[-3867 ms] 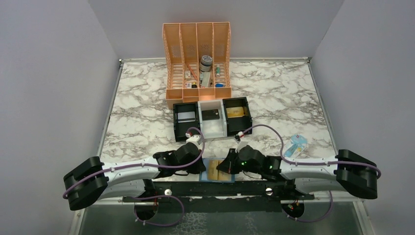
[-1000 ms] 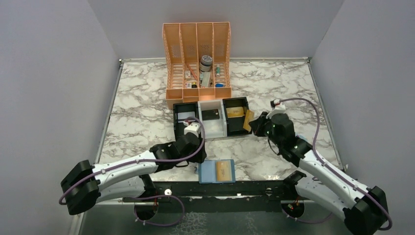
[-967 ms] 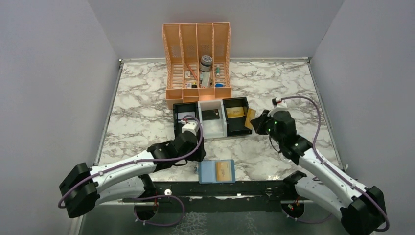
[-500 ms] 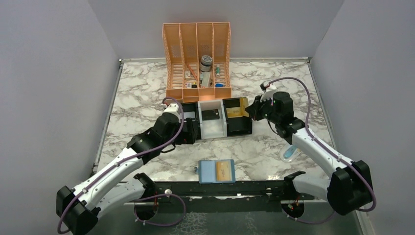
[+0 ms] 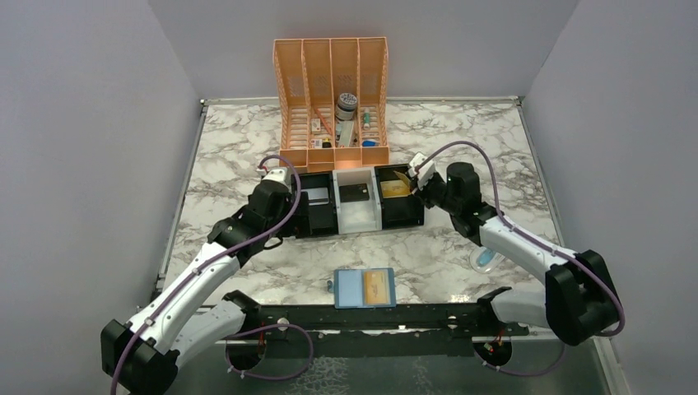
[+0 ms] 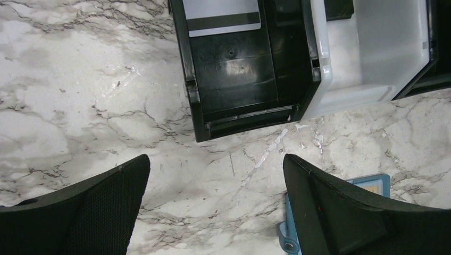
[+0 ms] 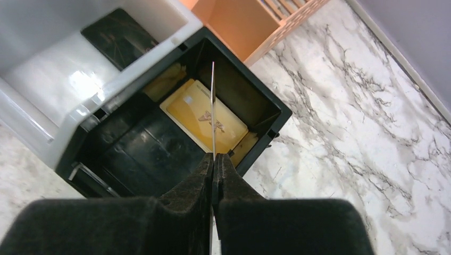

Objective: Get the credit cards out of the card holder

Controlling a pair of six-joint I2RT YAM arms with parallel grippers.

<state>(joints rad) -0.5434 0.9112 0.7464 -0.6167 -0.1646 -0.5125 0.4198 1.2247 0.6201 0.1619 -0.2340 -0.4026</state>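
Credit card carried over tray | orange rack just behind

L arm & R arm: same build, w/ white tube-shaped links betw. bulky black joint housings. Biggest black blocks are at the elbows. A purple cable runs along each arm, w/ a loose loop near the wrist and more purple loops below the bases. Small white module on each wrist. Bases are fixed to a black crossbar w/ a round silver bolt. L gripper: fingers matt black, broad, tapering to tips; one has a fine mesh-like texture, the other is smoother w/ a moulded ridge. R gripper: fingers also black, grainy finish, rounded edges.
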